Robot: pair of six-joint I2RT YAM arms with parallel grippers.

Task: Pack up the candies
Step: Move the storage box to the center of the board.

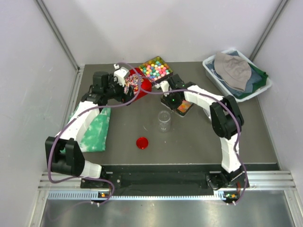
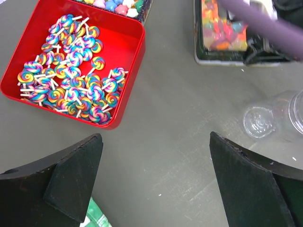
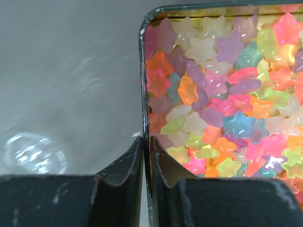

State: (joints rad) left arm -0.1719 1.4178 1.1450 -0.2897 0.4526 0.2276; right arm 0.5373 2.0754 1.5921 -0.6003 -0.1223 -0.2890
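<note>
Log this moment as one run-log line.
left pincer: open | right pincer: shut on tin wall | candies: in tin | jar: upright, open

Orange, pink, yellow and green candies [image 3: 213, 94] in a dark-rimmed tin [image 3: 143, 71].

From above, the tin [image 1: 189, 112] lies mostly hidden under the right arm [image 1: 208, 101], its candies [image 1: 183, 108] too small to tell apart. The right wrist view cuts off the tin's right side, and the clear cup [image 3: 33, 153] is blurred.
</note>
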